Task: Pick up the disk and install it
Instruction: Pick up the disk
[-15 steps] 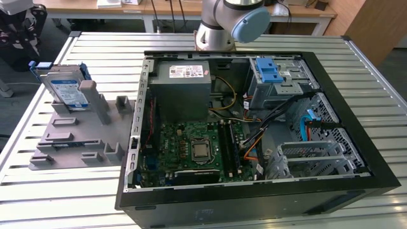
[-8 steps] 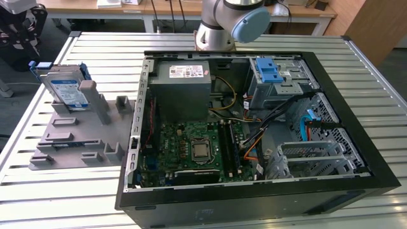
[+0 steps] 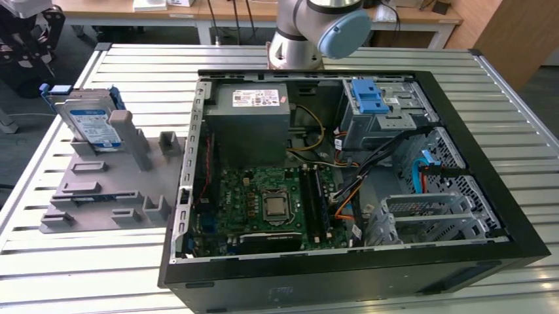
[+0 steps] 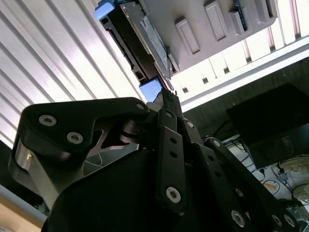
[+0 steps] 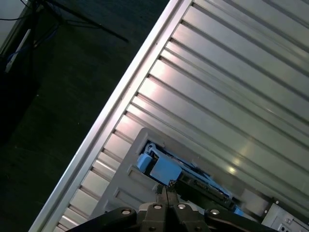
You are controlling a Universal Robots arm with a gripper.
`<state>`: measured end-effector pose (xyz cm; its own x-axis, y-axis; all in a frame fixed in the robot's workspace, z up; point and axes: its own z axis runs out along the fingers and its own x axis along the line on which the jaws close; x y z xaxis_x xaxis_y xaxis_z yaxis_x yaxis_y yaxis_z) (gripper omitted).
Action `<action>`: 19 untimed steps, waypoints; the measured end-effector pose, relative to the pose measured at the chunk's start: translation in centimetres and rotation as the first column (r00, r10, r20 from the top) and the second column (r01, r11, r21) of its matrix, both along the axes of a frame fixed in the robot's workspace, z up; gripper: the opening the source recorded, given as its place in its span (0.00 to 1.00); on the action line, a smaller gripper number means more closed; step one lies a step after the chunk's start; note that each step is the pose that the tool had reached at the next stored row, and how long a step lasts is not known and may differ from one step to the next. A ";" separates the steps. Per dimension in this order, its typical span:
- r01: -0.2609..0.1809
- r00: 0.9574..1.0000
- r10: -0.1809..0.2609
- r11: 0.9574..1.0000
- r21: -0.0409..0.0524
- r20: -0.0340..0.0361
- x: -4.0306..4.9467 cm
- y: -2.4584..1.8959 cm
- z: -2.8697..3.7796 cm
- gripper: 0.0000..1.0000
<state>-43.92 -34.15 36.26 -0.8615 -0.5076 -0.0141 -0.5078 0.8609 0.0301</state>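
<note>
We see gripper (image 5: 166, 189) pinched closed w/ nothing held, near disk (image 5: 161, 168). Exterior view: disk upright in grey holder (image 3: 96, 196), 10 o'clock of PC case (image 3: 349, 278).

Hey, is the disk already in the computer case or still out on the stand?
Out: the disk stands on edge in the grey stand, beside the case.

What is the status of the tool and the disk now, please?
Tool shut, empty, aimed at the disk. Disk upright in grey holder, not picked yet. Nothing seen in between.
</note>
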 end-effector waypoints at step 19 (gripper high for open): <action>-0.200 0.980 0.200 0.980 0.000 0.000 0.00 0.00 -0.01 0.11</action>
